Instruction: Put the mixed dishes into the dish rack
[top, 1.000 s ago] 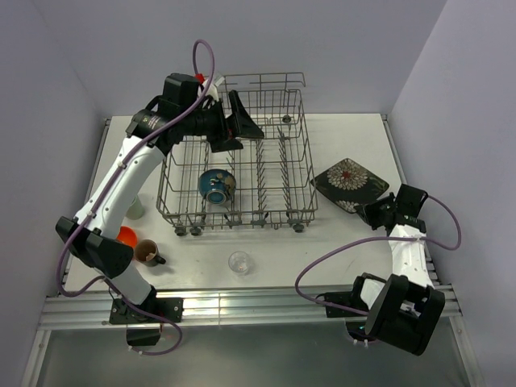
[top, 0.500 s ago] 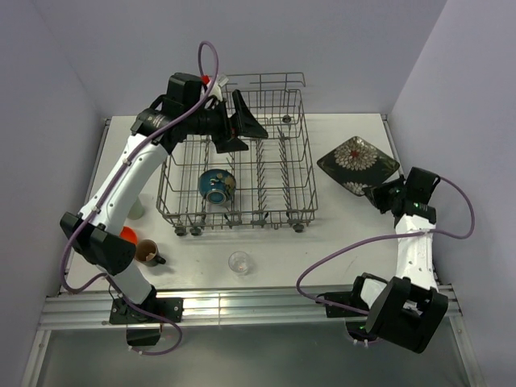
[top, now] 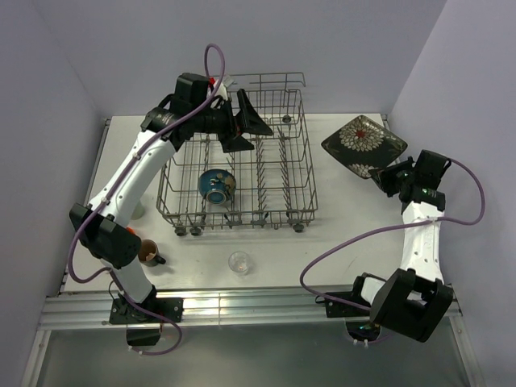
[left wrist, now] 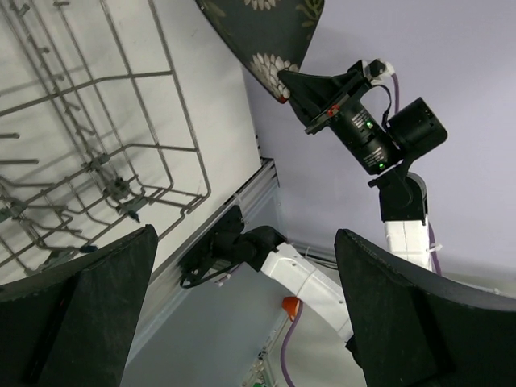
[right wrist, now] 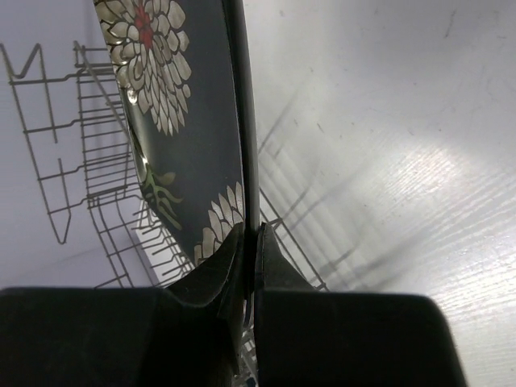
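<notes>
right gripper (right wrist: pixel 250 242) jaws pinching the black plate (top: pixel 363 143) by its edge, up in the air beside the dish rack (top: pixel 310 173), left gripper (top: pixel 254 133) jaws spread wide over it

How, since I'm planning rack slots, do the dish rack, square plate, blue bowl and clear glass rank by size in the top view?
1. dish rack
2. square plate (held up, nearer camera)
3. blue bowl
4. clear glass
</notes>
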### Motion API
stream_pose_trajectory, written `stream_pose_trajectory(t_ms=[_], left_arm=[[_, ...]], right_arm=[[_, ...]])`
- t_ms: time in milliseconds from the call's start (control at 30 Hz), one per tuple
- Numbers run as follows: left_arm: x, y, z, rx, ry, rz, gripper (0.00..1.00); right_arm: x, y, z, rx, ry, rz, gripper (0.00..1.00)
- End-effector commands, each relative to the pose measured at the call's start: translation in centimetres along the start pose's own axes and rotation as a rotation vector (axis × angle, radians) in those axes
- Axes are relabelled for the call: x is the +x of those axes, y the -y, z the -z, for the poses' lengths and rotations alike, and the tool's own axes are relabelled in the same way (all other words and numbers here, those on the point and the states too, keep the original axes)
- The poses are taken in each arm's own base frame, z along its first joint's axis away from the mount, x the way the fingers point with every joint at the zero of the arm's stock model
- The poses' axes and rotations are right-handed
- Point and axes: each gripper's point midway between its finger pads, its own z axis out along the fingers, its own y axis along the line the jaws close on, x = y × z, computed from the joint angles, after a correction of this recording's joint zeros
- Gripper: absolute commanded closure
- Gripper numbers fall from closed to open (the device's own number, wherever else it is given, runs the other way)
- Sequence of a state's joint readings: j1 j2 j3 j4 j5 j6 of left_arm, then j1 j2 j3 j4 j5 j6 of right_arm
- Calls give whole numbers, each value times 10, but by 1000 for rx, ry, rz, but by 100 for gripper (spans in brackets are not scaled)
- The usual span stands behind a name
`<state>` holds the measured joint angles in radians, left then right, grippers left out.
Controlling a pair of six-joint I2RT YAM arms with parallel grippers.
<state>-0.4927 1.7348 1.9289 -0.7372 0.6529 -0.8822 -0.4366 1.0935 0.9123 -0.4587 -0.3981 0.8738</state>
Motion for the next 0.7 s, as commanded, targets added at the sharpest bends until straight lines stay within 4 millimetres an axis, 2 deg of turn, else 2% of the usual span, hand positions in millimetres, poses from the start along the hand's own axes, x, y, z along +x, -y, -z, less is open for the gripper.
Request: stream_pose_trajectory(t_ms=[0, 167, 333, 567, 667], left_arm=[[-4, 16, -3, 81, 8, -27, 1], [-11, 15, -12, 79, 26, -51, 1], [-16, 4, -22, 45, 39, -58, 1], [-18, -8, -35, 40, 60, -60, 1], [-20, -5, -36, 51, 69, -65, 1]], right_arm=[[-25, -83, 30, -274, 68, 90, 100], [-10, -104, 35, -337, 12, 91, 100], [8, -128, 45, -393, -42, 107, 100], [49, -159, 61, -460, -160, 136, 100], [69, -170, 67, -492, -225, 148, 100]])
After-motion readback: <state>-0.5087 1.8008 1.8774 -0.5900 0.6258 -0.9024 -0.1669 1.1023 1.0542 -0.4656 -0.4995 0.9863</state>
